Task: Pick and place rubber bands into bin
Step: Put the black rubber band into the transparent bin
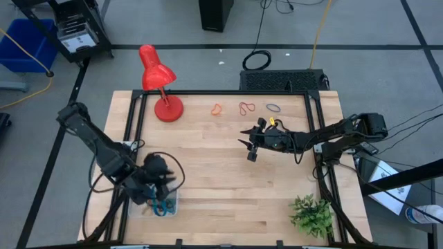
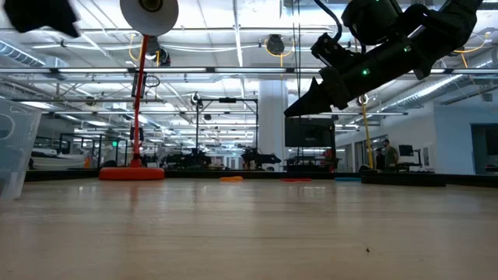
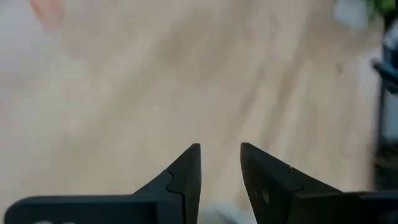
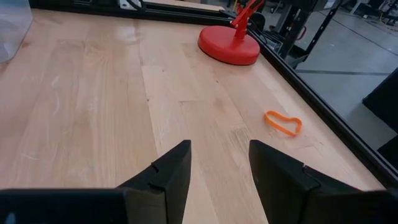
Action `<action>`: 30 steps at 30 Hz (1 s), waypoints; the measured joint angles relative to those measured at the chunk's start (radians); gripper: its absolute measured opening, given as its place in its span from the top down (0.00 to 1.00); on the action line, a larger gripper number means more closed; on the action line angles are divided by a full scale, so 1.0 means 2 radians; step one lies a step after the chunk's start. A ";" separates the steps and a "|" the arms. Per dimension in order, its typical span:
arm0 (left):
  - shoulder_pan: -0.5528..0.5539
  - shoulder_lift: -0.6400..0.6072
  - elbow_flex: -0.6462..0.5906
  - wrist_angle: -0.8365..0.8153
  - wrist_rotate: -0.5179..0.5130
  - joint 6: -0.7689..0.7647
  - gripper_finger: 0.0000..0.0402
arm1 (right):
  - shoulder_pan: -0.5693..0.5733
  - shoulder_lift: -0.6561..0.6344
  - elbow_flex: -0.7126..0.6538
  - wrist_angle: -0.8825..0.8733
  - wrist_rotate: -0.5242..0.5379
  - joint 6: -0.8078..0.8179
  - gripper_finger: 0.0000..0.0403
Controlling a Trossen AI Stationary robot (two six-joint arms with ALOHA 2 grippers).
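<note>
Some rubber bands already lie in the clear bin (image 1: 163, 206) at about seven o'clock on the tabletop (image 1: 221, 180). Three are left near twelve o'clock: an orange band (image 1: 217, 109), a red band (image 1: 247, 108) and a dark band (image 1: 274, 108). The left hand (image 1: 158, 181) hangs over the bin, fingers slightly parted, nothing between them. The right hand (image 1: 250, 143) hovers mid-tabletop, aimed at nine o'clock, partly open and empty.
</note>
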 joint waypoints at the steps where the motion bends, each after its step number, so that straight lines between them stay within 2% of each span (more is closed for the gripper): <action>1: 0.002 -0.005 0.000 0.000 -0.029 0.023 0.70 | 0.000 0.000 0.000 0.000 0.000 0.000 0.61; 4: 0.013 -0.012 0.000 -0.001 -0.088 0.063 0.70 | 0.000 0.000 0.000 0.000 0.000 0.000 0.61; 8: 0.035 -0.020 -0.001 -0.001 -0.097 0.079 0.70 | 0.000 0.000 0.000 0.000 0.000 0.000 0.61; 13: 0.055 -0.042 -0.001 0.029 -0.030 0.161 0.70 | 0.000 0.000 0.000 0.000 0.000 0.000 0.61; 19: 0.071 -0.060 -0.001 0.183 0.084 0.403 0.70 | 0.000 0.000 0.000 0.003 0.000 0.000 0.61; 21: 0.079 -0.066 -0.001 0.210 0.112 0.454 0.70 | 0.000 0.000 0.000 0.007 0.000 0.003 0.61; 26: 0.111 -0.093 -0.002 0.185 0.118 0.472 0.70 | 0.000 0.000 0.000 0.011 0.000 0.015 0.61; 30: 0.133 -0.141 -0.024 0.198 0.139 0.504 0.70 | 0.000 0.000 0.000 0.011 0.000 0.021 0.61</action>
